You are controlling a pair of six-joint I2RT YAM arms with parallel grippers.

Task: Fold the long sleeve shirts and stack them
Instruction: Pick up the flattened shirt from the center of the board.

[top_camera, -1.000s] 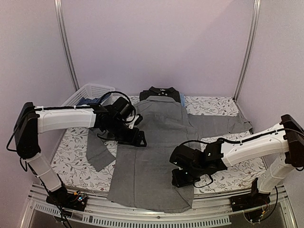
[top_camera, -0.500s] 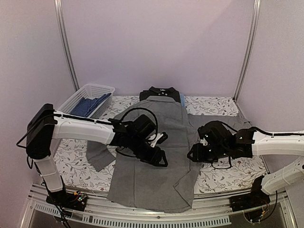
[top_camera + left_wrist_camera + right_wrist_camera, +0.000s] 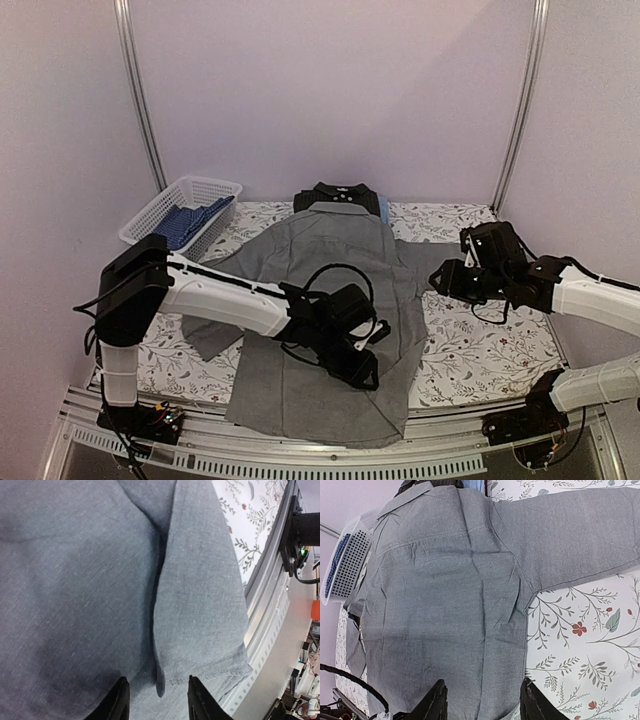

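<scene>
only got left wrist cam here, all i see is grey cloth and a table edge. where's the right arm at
observer: The right gripper hangs high over the right side of the table, jaws apart and empty, looking down on the grey shirt.
operator: any other shirts around
observer: A black shirt lies under the grey one's collar at the far edge.
operator: and the basket
observer: The white basket sits at the far left corner with blue cloth inside.
</scene>
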